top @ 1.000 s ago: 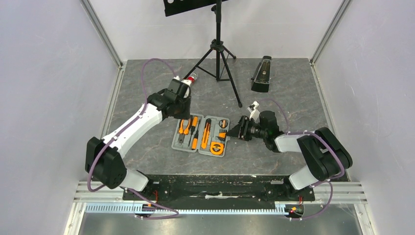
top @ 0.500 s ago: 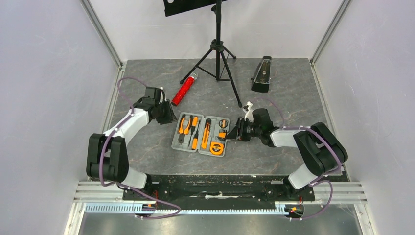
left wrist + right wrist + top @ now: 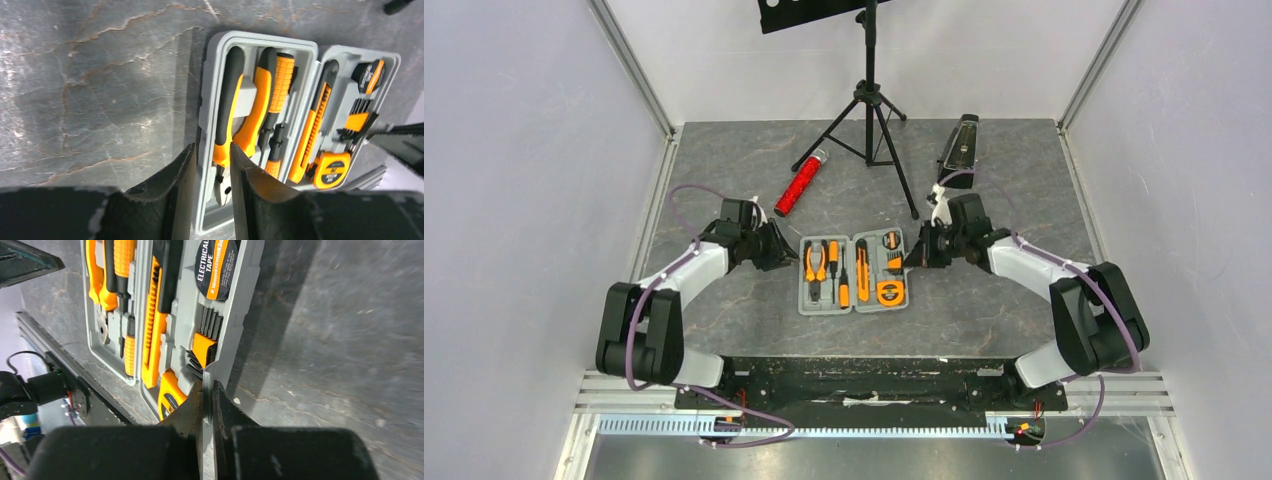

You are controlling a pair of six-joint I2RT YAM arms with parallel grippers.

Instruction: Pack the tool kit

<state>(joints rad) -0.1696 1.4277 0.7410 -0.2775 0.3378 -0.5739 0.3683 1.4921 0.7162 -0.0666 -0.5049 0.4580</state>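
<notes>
Right pincer (image 3: 207, 386) newly tight on case (image 3: 245, 290)

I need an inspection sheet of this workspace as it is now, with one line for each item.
Surface: grey marbled table; nothing spilled seen.
Job's things: case lies open at the centre; pliers, knife and tape measure sit in its recesses.
Clutter: red cylinder, tripod and metronome, all behind the case.
Grippers: left gripper, fingers open astride the case's left wall; right gripper, fingers shut on its right wall.
Cables: purple cables loop along both arms; none over the case.
Surroundings: white walls on three sides.
</notes>
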